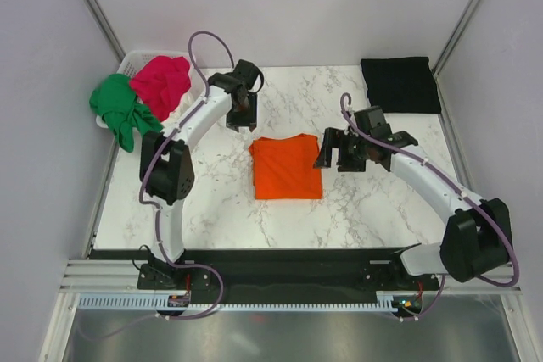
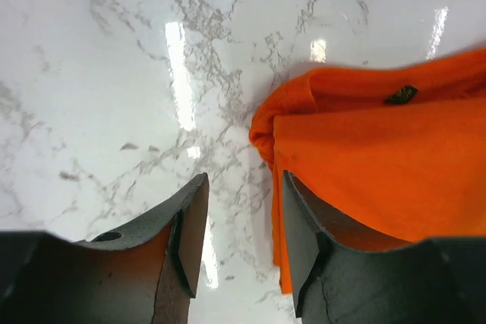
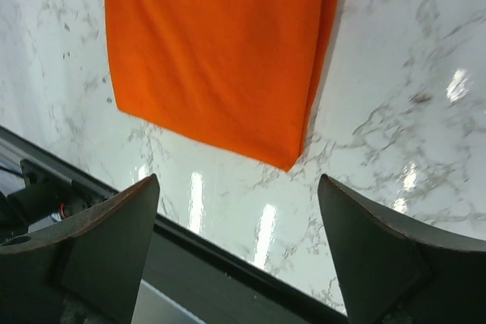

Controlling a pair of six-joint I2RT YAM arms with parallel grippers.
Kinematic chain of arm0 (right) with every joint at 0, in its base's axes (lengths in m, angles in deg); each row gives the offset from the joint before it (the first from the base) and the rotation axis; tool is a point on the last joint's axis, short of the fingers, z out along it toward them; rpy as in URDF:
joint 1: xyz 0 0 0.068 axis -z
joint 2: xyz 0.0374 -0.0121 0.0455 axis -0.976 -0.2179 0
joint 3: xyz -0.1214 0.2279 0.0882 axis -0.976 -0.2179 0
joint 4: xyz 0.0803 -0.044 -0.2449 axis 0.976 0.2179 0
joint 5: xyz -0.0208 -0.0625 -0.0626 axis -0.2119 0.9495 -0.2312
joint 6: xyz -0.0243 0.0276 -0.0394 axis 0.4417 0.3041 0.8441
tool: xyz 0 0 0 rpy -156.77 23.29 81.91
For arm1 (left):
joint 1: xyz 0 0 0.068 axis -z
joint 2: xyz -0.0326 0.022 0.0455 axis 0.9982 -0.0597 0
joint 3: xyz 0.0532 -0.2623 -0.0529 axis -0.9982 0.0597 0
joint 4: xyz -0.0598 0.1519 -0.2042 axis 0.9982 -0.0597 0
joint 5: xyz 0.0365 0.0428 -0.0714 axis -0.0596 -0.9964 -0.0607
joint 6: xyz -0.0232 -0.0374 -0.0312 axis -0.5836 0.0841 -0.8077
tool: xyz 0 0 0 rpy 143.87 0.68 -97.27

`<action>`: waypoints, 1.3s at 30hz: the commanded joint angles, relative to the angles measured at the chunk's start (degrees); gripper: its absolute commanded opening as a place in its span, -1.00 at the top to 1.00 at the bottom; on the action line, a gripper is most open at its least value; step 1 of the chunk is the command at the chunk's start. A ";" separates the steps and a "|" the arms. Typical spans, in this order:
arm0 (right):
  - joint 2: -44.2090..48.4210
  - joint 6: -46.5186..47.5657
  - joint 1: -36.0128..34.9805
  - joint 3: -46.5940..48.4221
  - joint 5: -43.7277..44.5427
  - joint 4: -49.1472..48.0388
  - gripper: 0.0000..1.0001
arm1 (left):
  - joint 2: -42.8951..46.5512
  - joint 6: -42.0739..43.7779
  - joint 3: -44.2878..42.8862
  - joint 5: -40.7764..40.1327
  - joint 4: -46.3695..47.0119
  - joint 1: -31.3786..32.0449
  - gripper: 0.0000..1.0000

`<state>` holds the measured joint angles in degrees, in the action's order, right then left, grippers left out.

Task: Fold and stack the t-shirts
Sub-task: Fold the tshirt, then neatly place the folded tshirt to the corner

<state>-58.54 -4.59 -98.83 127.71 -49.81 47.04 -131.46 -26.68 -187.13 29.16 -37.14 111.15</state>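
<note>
Dark fingers of the left gripper [image 2: 243, 187] fill the bottom of its wrist view, parted and holding nothing, poised over bare marble just off the collar corner of the orange t-shirt [image 1: 287, 167]. That shirt is the landmark: it lies as a neat folded rectangle in the middle of the table [image 1: 212, 201].

Beyond it and to the right, well apart, a black t-shirt [image 1: 400, 84] lies flat at the table's far corner. It looks folded, though its layers cannot be made out from above. Far to the left of the orange shirt, a green t-shirt [image 1: 121, 108] and a magenta-red t-shirt [image 1: 161, 82] are crumpled over the white basket [image 1: 136, 61].

Just beside the orange shirt's right edge hangs the right gripper [image 3: 237, 187], fingers spread wide and empty.

By my judgement the orange fold is finished and stacking is the step in hand. The next move calls for pinching every layer at one edge, so the fold holds while it is carried onto the black shirt.
</note>
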 commanded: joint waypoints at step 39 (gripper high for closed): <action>-43.32 -4.13 9.28 14.55 -23.25 -32.46 1.00 | 57.84 -6.20 54.66 -2.93 6.18 4.07 0.10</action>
<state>-101.62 -9.86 -89.36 142.68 -69.88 15.80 -76.19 -32.85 -131.49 25.11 -33.44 115.31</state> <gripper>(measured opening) 0.025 0.451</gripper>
